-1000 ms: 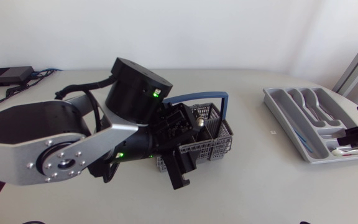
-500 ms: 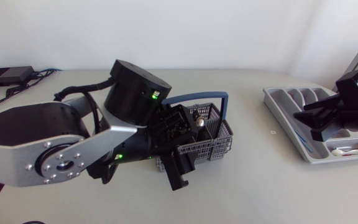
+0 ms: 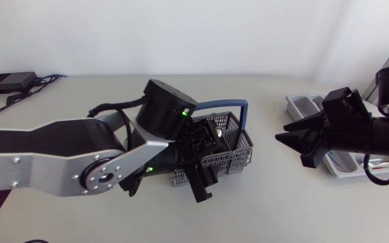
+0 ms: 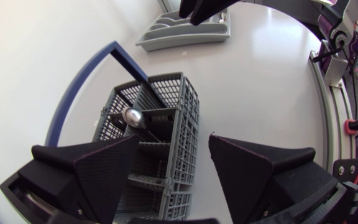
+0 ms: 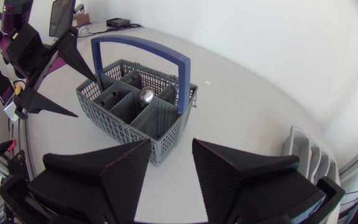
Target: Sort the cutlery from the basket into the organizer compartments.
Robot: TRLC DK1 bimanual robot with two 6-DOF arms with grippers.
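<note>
- While the L gripper (image 4: 173,140) hangs wide open w/ nothing in it, the basket (image 4: 173,106) sits right under it. One finger is over the cells, the other off the basket's side.
- R gripper (image 5: 171,146) is open too, moderate gap, empty. Basket lies ahead of it, apart, no contact.
- One utensil (image 5: 146,95) shows: a shiny rounded end sticking up from a middle cell, just ahead of L's fingers. Can't tell if it's a spoon, since the mesh hides the rest.
- Handling, my guess: metal, stiff, light, slick. Pads may slide on the polished end, so I'd pinch the stem just below it and lift straight up to clear the cell walls.
- Basket is prob. light plastic and could drag along if the piece snags. The blue handle (image 5: 142,48) arches close by, so mind it.
- Organizer (image 5: 303,149) is beside R gripper, well apart from the basket.
</note>
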